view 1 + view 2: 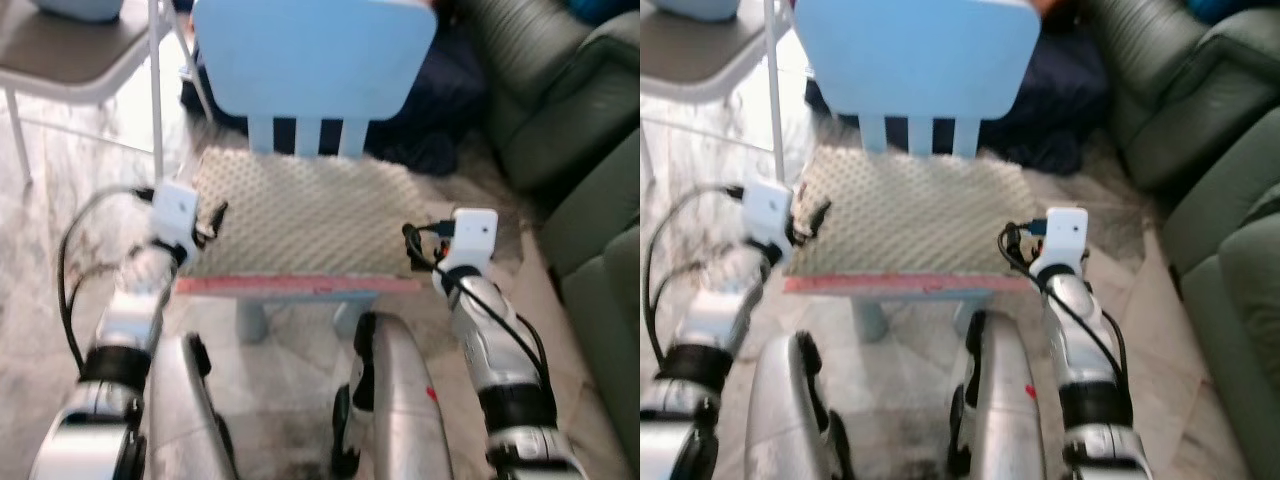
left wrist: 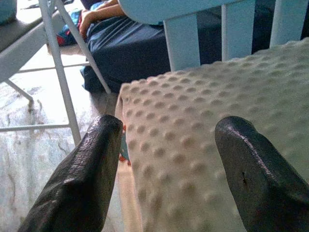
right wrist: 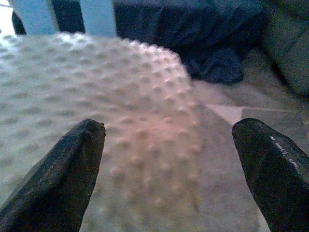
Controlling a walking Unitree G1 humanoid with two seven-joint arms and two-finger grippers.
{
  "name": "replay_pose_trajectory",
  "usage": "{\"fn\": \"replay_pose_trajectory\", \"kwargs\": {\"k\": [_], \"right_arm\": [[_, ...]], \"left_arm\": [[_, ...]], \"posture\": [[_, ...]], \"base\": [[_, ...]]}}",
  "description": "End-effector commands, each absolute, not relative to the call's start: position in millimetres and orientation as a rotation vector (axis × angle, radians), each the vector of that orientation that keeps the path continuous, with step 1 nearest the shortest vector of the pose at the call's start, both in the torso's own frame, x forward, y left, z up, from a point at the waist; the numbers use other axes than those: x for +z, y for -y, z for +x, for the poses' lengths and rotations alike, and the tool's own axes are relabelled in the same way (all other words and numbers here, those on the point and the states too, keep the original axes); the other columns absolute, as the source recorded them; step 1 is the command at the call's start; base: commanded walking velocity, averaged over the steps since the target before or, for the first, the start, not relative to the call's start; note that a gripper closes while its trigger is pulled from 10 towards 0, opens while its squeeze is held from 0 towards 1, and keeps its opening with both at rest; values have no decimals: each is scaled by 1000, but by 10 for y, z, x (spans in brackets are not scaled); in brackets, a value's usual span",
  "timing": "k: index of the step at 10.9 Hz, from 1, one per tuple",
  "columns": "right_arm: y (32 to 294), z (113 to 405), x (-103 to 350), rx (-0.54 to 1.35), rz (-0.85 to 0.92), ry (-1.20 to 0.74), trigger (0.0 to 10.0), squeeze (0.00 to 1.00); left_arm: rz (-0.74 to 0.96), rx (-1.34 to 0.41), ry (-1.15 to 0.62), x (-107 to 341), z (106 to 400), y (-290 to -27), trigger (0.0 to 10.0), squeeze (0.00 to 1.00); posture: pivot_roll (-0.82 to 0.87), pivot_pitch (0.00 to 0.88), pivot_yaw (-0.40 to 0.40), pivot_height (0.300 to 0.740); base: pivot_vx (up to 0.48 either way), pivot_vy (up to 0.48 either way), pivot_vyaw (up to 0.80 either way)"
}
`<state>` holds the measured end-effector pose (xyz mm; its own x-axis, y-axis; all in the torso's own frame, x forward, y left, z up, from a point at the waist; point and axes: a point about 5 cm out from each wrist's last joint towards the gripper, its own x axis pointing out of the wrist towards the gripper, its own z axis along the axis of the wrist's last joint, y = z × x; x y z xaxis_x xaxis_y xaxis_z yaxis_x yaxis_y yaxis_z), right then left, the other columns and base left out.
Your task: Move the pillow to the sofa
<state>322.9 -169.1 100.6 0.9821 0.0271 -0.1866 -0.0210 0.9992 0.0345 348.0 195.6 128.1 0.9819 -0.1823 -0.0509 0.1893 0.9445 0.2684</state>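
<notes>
Lying on blue chair seat, dotted pillow, both tools spread at its sides

chair back blocks behind pillow; sides free.

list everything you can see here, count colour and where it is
pillow: one, cream with a bumpy dotted cover, lying flat on the chair seat
chair: one, light blue, small, with a slatted back, directly ahead of the robot
sofa: one, dark green, on the robot's right
folding chair: one, white frame with a grey seat, ahead to the robot's left
dark blue fabric: one heap, on the floor behind the chair
person's hand: one, resting on the dark blue fabric
floor: pale marbled tile
left tool: fingers open astride the pillow's left edge
right tool: fingers open astride the pillow's right edge
</notes>
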Motion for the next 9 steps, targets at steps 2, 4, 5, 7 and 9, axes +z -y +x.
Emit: {"fn": "replay_pose_trajectory", "kwargs": {"k": [2,4,5,7,9], "right_arm": [[1672,3276,959,54,-10,-209,10000,0],[1540,3396,951,109,-12,-216,10000,0],[1418,3458,873,140,-15,-252,10000,0],[1228,3575,894,176,-42,-265,10000,0],[1167,3641,901,152,-72,-295,10000,0]], "left_arm": [[289,-255,-48,1254,3551,-1837,10000,0],[286,-241,-89,1174,3642,-1734,10000,0],[288,-235,-108,1146,3665,-1719,10000,0],[274,-251,-171,1037,3659,-1675,10000,0],[199,-249,-245,902,3639,-1633,10000,0]], "posture": [[-52,324,-88,510],[-71,361,-82,510],[-70,375,-80,510],[-43,385,-78,510],[-44,379,-81,510]], "base": [[0,0,0],[0,0,0],[0,0,0],[0,0,0],[0,0,0]]}}
